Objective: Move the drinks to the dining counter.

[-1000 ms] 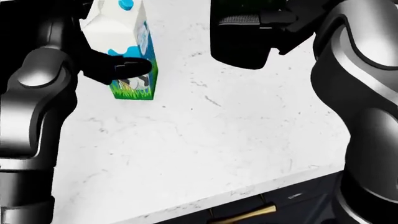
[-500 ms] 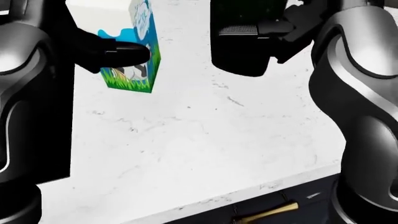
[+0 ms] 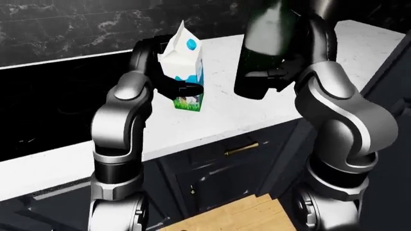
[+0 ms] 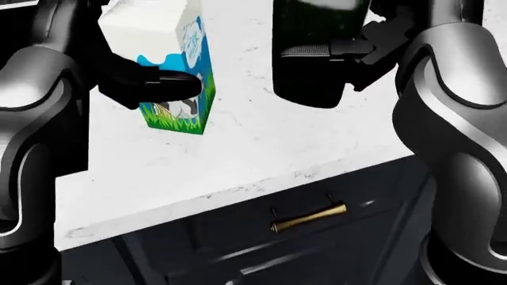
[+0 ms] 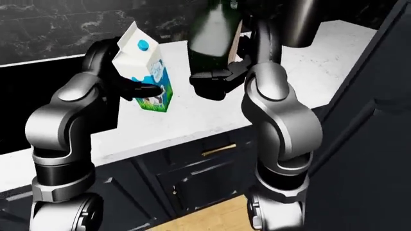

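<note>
Carry stage, by the look of it: both drinks up off the white marble tabletop (image 4: 261, 148) and ready to travel.

Left robot hand (image 4: 150, 85) clamped round the middle of the milk carton (image 5: 146, 72), black fingers (image 4: 170, 83) wrapped across its printed face, carton close to upright with the blue cap on top. Right robot hand (image 3: 273, 77) closed against the lower body of the dark green bottle (image 3: 263, 43), bottle leaning slightly, its neck cut off at the top of the left-eye view. Exact finger wrap on the bottle partly hidden by its dark body, though the grip reads as firm. Carton to the left, bottle to the right, near each other but not touching, both hanging above the tabletop beside the black cooktop (image 3: 58, 96). Dark cabinet with a brass drawer handle (image 4: 309, 218) below the near edge.

To do this well:
- Keep both grips tight; no loosening while walking.
- Hold the bottle as upright as possible, since a tall, heavy body held low is likely to swing.
- Keep carton and bottle apart to avoid a knock.
- Lift clear of the tabletop edge before turning.
- Turn and step slowly, arms steady and close to the torso.

Dining counter not identifiable in these views, so destination to be found after the turn.
</note>
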Available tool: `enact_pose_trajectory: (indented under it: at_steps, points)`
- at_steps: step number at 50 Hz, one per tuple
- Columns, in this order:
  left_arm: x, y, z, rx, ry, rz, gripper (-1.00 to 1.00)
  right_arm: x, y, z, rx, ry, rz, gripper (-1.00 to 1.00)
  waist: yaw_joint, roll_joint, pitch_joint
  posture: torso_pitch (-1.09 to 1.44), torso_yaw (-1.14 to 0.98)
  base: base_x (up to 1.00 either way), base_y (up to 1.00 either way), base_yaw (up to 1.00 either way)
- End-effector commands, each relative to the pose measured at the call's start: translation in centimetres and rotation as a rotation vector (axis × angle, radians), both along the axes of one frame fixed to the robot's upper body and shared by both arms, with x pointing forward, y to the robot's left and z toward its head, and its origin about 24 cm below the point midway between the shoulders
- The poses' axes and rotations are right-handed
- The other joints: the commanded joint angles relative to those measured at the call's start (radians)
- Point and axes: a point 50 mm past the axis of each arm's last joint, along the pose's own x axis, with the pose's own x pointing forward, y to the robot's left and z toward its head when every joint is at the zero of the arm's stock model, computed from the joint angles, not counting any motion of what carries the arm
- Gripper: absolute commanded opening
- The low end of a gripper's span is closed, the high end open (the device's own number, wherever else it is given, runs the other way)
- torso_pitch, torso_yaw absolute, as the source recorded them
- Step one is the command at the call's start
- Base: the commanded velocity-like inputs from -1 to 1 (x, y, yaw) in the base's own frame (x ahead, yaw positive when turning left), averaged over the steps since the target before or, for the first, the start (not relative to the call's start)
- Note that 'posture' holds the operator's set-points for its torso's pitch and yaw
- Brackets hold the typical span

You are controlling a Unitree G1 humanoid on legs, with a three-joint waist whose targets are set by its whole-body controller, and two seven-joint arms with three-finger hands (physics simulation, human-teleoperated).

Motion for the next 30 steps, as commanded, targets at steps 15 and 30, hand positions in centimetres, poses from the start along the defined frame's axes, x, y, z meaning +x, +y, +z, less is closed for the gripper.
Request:
enact_pose_trajectory:
  at_steps: [15, 30]
  points:
    - [-1.07, 1.0, 2.86, -0.013, -0.155, 0.025, -1.0, -1.17, 1.72, 1.78, -0.004, -0.14, 0.099, -1.0, 0.08, 0.137, 0.008, 0.0, 0.0, -0.23, 0.45, 0.53]
    - [-1.19, 1.54, 2.69, -0.003, -0.165, 0.044, -1.0, -1.11, 1.98, 1.28, -0.012, -0.126, 0.107, -1.0, 0.09, 0.027, 0.013, 0.0, 0.0, 0.0, 0.0, 1.0]
